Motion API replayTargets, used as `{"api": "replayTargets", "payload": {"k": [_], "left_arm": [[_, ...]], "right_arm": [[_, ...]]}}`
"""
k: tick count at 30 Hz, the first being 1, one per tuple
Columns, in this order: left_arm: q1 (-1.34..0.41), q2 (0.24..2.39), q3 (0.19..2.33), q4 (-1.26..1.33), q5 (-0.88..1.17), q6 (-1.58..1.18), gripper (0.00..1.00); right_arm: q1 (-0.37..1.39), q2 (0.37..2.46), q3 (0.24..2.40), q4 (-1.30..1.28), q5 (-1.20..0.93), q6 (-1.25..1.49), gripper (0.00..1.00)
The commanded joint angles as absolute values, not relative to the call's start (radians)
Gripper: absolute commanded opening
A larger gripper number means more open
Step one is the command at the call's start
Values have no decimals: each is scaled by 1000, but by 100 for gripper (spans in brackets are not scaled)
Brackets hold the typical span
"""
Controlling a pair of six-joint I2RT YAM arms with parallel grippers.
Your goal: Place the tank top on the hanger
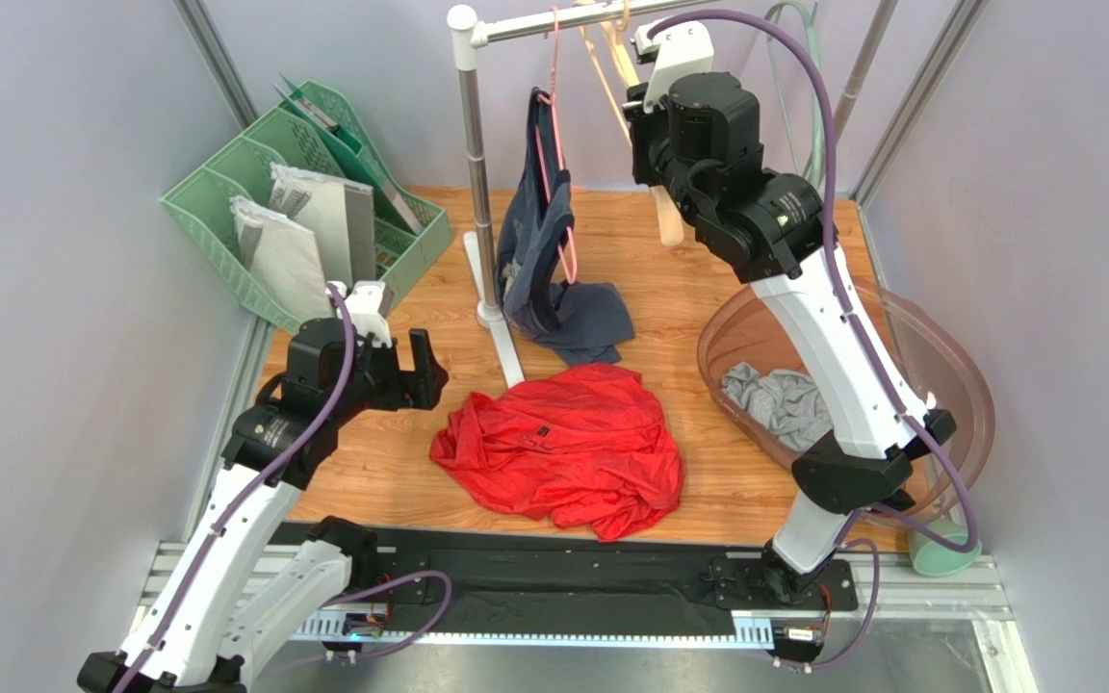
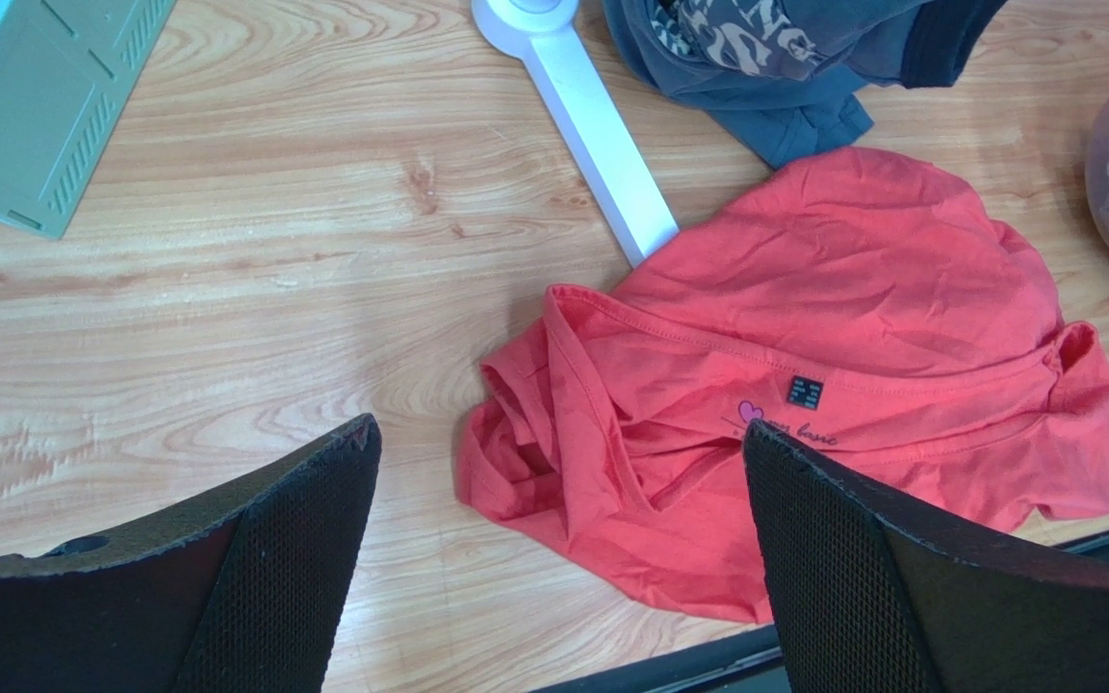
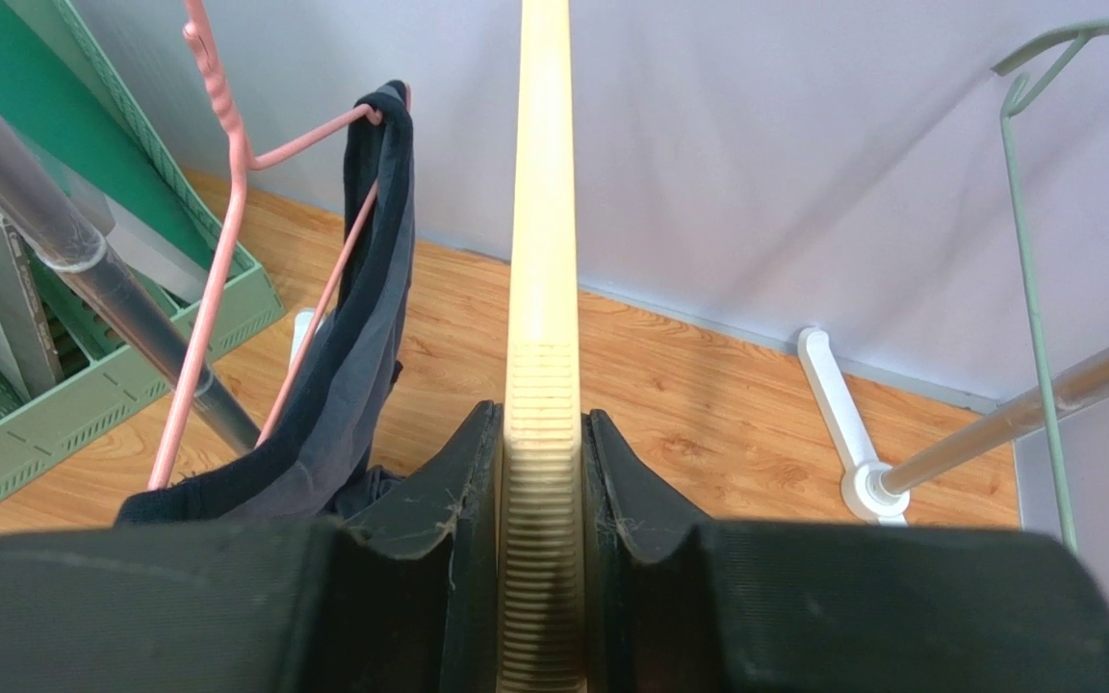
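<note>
The wooden table [image 1: 372, 491] carried a white clothes rack [image 1: 477, 173] at its far middle, its foot running toward the near side. The tank top [image 1: 563, 448] lay crumpled in a heap on the wood near the front centre, just beside the tip of that foot, with its neckline and a small dark label facing up in the left wrist view. To the right sat a translucent brown basin [image 1: 937, 361] with a grey cloth [image 1: 777, 402] inside, and at the far left a mint green file tray [image 1: 423, 238]. A navy top [image 1: 546, 246] drooped from a pink hanger [image 1: 561, 145] on the rail, its lower end bunched on the table. A light wooden hanger [image 3: 543, 289] was up near the rail, well apart from the red garment, pinched between the fingers of the right gripper [image 3: 543, 433]. A thin mint hanger [image 3: 1031, 289] hung to its right. The left gripper [image 2: 561, 430] was poised over the table at the tank top's left edge, fingers spread wide and holding nothing.
</note>
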State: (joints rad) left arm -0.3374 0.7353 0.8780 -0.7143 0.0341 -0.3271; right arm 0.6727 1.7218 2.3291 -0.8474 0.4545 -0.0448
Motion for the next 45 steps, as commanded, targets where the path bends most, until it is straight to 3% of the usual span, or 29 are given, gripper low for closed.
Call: {"api": "replayTargets", "payload": {"k": [1,22,31,37,41,45], "left_arm": [[-330,735,879,-706,29,-314,99],[-331,742,877,-715,6,-322,98],[-331,753,882,-730,-60,-333,92],[-339,802,893,-753,-117,-390,90],[-443,850,856,-713,-182,-455,90],[-451,888,776,-585,-89,-506,90]], "right_arm": [[673,1652,2358,-772,468,-80,0],[747,1203,1796,-813,509,23,0],[902,1028,1577,-965,606,116,0],[1014,960,1506,-1113,613,245,0],[1078,933,1490,-1224,586,319,0],[1127,919,1500,-1316,557,367,0]]}}
